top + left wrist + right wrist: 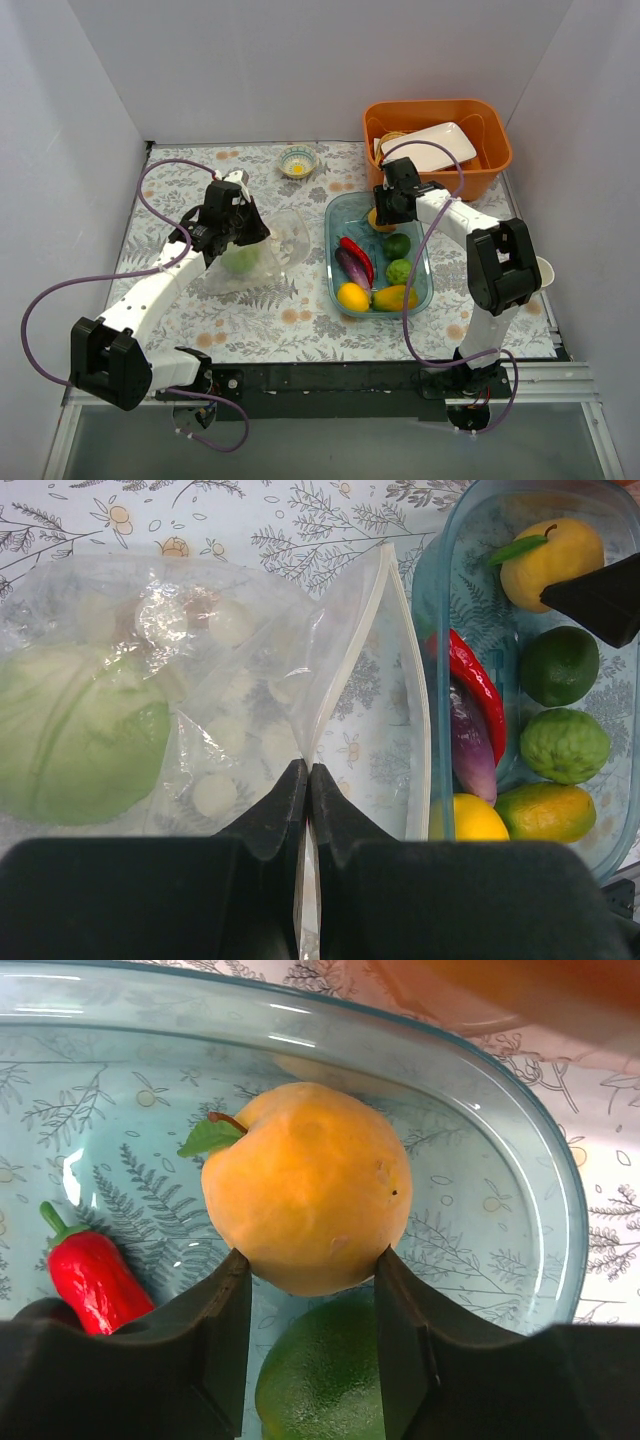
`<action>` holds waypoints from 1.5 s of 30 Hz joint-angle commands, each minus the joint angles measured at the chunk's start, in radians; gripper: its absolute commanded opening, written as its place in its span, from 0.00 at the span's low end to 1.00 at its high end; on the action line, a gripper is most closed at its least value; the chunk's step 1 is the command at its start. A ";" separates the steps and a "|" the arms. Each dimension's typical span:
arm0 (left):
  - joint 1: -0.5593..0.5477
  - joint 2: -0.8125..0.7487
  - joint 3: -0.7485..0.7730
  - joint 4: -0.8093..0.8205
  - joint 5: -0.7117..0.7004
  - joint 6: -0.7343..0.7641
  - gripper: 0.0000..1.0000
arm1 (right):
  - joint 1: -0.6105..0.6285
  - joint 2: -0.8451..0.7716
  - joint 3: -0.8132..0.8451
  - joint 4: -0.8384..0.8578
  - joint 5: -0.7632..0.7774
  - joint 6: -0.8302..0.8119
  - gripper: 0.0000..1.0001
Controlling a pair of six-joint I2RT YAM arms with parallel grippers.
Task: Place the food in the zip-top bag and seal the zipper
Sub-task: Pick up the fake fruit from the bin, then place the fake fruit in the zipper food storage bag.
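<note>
The peach (310, 1180) is round and smooth, and the right gripper (312, 1258) grips it low on its sides, below the widest part. On lifting, it could squirt forward out of the fingers and drop back into the tray (470, 1230). It might then knock the lime (320, 1380) lying directly beneath the fingers, or the chilli (95, 1275) off to their left. A second risk sits with the other arm. The left gripper (308, 775) pinches only a thin fold of the bag (240, 620), and the slick film could slide free and let the mouth sag before the peach arrives. The mouth looks wide open, but the fruit may still catch on the zipper (346, 645).

The right gripper's jaws stand roughly half apart, both inner faces against the peach held between them at the tray's end. The left gripper's jaws are together, clamped on the bag's edge beside the zipper, which runs away from the fingertips. The cabbage (80, 740) lies inside the bag, left of those fingers.
</note>
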 commanded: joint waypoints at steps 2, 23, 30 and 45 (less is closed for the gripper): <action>-0.002 -0.009 -0.001 0.008 0.006 0.011 0.00 | -0.005 -0.051 -0.005 0.046 -0.057 -0.008 0.06; -0.008 0.028 0.039 0.013 0.018 0.012 0.00 | 0.028 -0.327 -0.122 0.109 -0.426 0.165 0.05; -0.020 0.028 0.051 0.013 0.019 0.012 0.00 | 0.094 -0.352 -0.151 0.199 -0.520 0.251 0.05; -0.036 0.044 0.145 -0.037 0.026 0.035 0.00 | 0.290 -0.180 -0.039 0.302 -0.569 0.321 0.06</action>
